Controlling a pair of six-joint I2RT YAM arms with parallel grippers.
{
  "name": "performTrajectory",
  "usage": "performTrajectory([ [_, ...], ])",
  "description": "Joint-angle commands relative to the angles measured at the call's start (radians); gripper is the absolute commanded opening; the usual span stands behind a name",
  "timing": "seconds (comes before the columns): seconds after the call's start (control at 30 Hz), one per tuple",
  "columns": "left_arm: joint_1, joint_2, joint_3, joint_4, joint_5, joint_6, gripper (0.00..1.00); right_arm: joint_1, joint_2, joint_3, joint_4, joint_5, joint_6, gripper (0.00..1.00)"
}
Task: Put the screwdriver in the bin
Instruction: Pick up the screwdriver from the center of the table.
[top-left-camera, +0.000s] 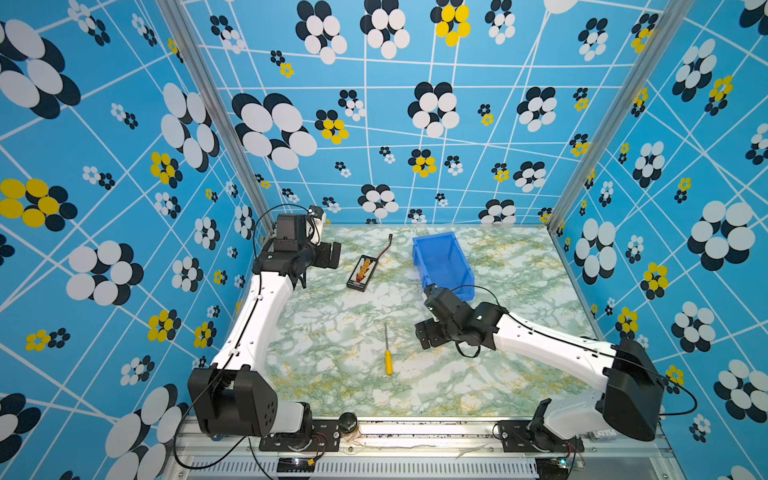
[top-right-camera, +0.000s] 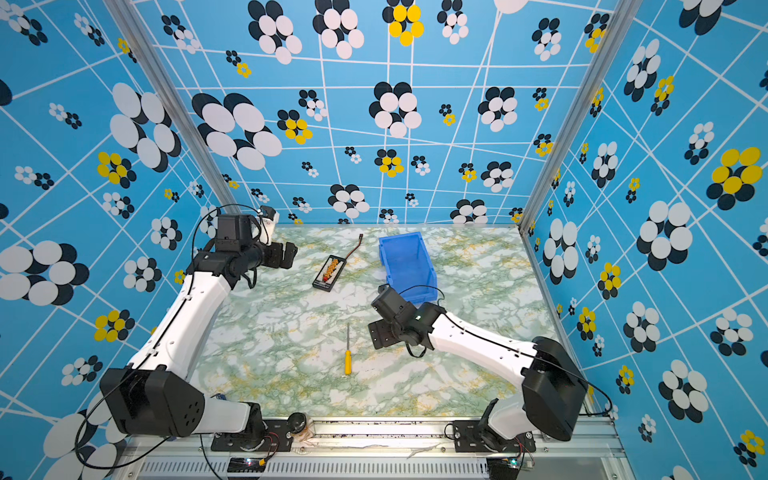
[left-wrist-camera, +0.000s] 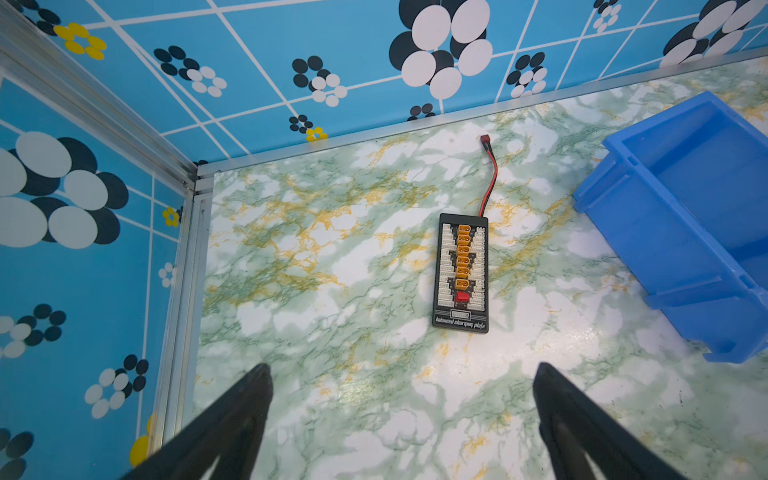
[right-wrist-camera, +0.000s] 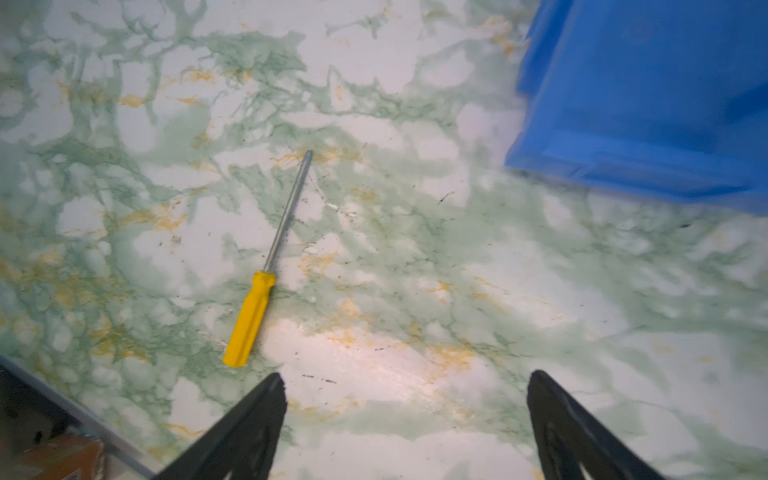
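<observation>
The screwdriver (top-left-camera: 388, 355) (top-right-camera: 348, 355) has a yellow handle and a thin grey shaft. It lies flat on the marble table, near the front middle, with its tip pointing toward the back. In the right wrist view the screwdriver (right-wrist-camera: 253, 311) lies just beyond one finger, outside the jaws. My right gripper (top-left-camera: 425, 333) (top-right-camera: 380, 335) (right-wrist-camera: 405, 382) hovers to the right of it, open and empty. The blue bin (top-left-camera: 420, 257) (top-right-camera: 386, 259) (right-wrist-camera: 644, 104) stands behind that gripper, and its inside looks empty. My left gripper (top-left-camera: 330, 254) (top-right-camera: 286, 254) (left-wrist-camera: 401, 374) is open and empty at the back left.
A black charging board (top-left-camera: 362, 272) (top-right-camera: 329, 272) (left-wrist-camera: 461, 270) with orange connectors and a red-black wire lies between my left gripper and the bin (left-wrist-camera: 665, 232). Patterned walls enclose the table on the left, back and right. A metal rail runs along the front edge.
</observation>
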Motion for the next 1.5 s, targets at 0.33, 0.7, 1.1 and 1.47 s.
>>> performTrajectory([
  [0.33, 0.018, 0.027, 0.105, -0.16, -0.007, -0.074, 0.99, 0.135, 0.338, 0.273, -0.137, -0.165, 0.059, 0.77],
  [0.7, 0.019, 0.019, 0.101, -0.14, 0.01, -0.095, 0.99, 0.191, 0.509, 0.43, -0.242, -0.136, 0.027, 0.66],
  [1.1, 0.019, 0.018, 0.07, -0.099, 0.015, -0.095, 0.99, 0.203, 0.602, 0.513, -0.324, -0.055, 0.001, 0.59],
  [1.47, 0.019, 0.017, 0.043, -0.074, 0.006, -0.085, 0.99, 0.205, 0.632, 0.511, -0.345, -0.016, -0.014, 0.56],
])
